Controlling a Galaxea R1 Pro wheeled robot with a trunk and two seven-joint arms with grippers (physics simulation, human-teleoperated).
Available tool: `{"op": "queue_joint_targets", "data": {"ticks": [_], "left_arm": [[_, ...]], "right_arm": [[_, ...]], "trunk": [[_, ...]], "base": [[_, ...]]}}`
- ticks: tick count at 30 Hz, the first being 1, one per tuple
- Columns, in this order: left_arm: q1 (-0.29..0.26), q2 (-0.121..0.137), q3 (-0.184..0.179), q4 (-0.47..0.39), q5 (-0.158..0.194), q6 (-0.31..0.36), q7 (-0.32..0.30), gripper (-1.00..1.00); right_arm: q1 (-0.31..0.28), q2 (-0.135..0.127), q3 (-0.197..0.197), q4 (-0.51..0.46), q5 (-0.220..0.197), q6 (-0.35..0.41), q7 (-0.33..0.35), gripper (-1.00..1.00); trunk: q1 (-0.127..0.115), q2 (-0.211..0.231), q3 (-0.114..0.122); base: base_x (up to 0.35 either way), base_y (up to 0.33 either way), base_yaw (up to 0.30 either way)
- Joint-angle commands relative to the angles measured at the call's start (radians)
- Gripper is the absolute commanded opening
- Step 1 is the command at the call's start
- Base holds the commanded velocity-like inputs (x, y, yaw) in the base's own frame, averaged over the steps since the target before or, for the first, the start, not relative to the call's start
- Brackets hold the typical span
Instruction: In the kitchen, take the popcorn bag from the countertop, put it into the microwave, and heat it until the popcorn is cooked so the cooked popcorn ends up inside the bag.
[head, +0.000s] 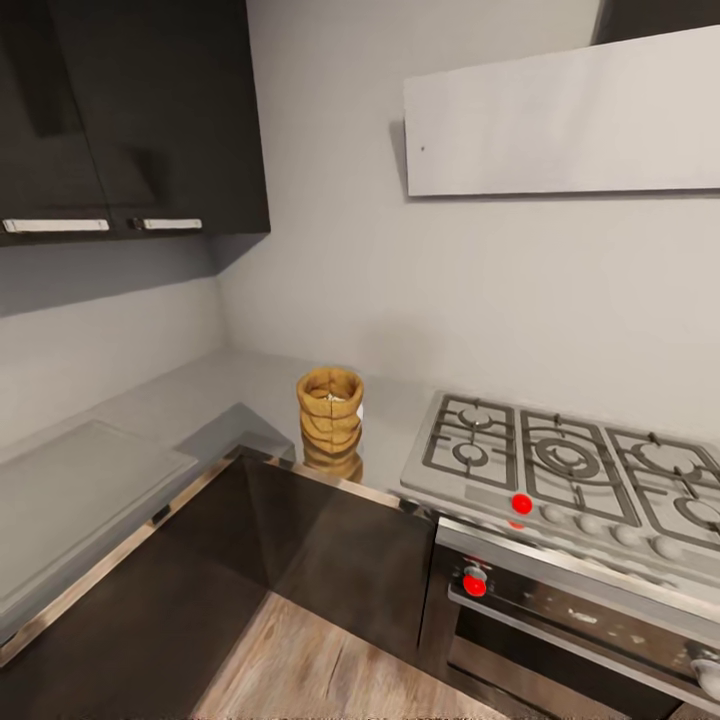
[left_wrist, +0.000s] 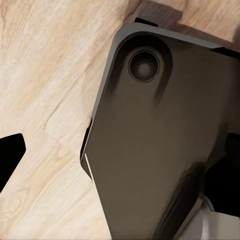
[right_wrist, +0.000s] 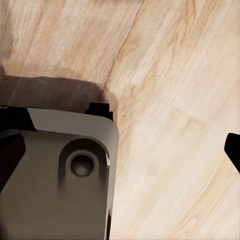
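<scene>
Grey countertop (head: 200, 400) bearing popcorn bag (head: 330, 410)

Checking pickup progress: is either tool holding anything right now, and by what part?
Nothing is held. The popcorn bag stands untouched on the countertop beside the gas hob; both wrist views face the wooden floor.

The popcorn bag (head: 329, 412), a tan-brown paper sack with wrinkled horizontal folds and a rolled rim, stands upright and open on the light-grey counter (head: 200, 400). Pale popcorn (head: 331, 397) bits show inside its mouth. It sits near the counter's front edge, at the inner corner.
</scene>
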Motion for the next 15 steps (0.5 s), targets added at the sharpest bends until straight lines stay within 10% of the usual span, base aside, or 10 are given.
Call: {"op": "queue_joint_targets", "data": {"ticks": [1, 15], "left_arm": [[0.000, 0.000, 0.000, -0.001, 0.004, -0.002, 0.003, 1.00], [0.000, 0.000, 0.000, -0.001, 0.003, -0.002, 0.001, 1.00]], "right_arm": [[-0.001, 0.000, -0.009, 0.002, 0.009, -0.002, 0.002, 1.00], [-0.001, 0.000, -0.008, 0.002, 0.009, -0.002, 0.002, 1.00]], "trunk": [[0.000, -0.001, -0.003], [0.000, -0.001, -0.025]], "base": [[0.000, 0.000, 0.000], [0.000, 0.000, 0.000]]}}
